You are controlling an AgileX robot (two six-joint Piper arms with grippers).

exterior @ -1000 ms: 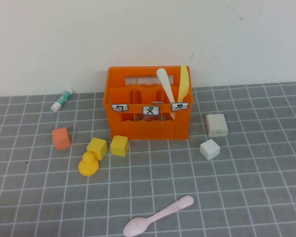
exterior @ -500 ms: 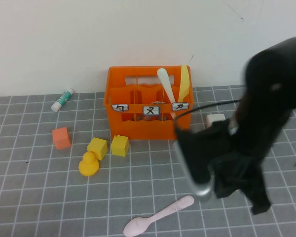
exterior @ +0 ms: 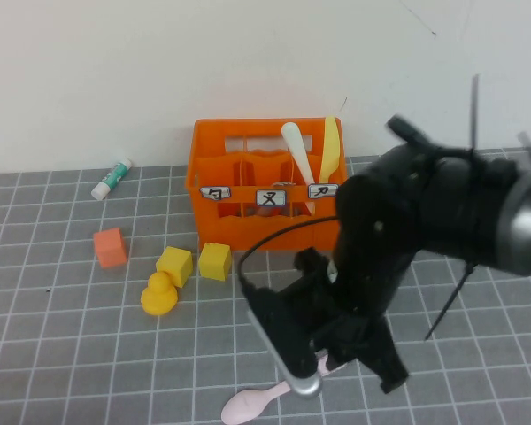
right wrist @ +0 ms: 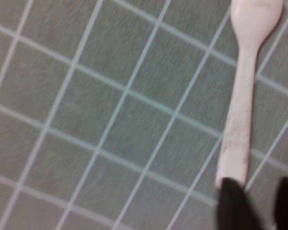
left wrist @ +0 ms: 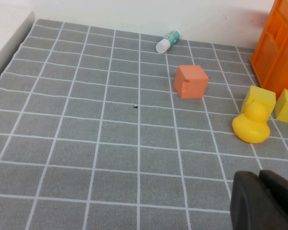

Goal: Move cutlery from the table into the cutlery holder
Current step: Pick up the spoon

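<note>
Fingers of the left gripper point(left wrist: 266, 201) are closed on nothing, parked well above the grey gridded tabletop point(left wrist: 86, 143), away from the yellow rubber duck point(left wrist: 252, 125). Further right, the slatted orange plastic cutlery holder point(exterior: 264, 199) already carries a cream-white plastic knife point(exterior: 297, 150) and a yellow plastic knife point(exterior: 331, 146). The pale pink plastic spoon point(right wrist: 242, 91) lies flat in front; the right gripper point(right wrist: 259, 199) hovers at its handle end, fingers parted. It should probably straddle the handle squarely before closing.

The gray table point(exterior: 62, 354) has thin white lines. On it sit the orange crate point(exterior: 264, 232), 2 yellow blocks point(exterior: 195, 263), a yellow duck point(exterior: 159, 294), an orange cube point(exterior: 110, 248), a small tube point(exterior: 111, 178), maybe glue, and a pink spoon point(exterior: 250, 404).
</note>
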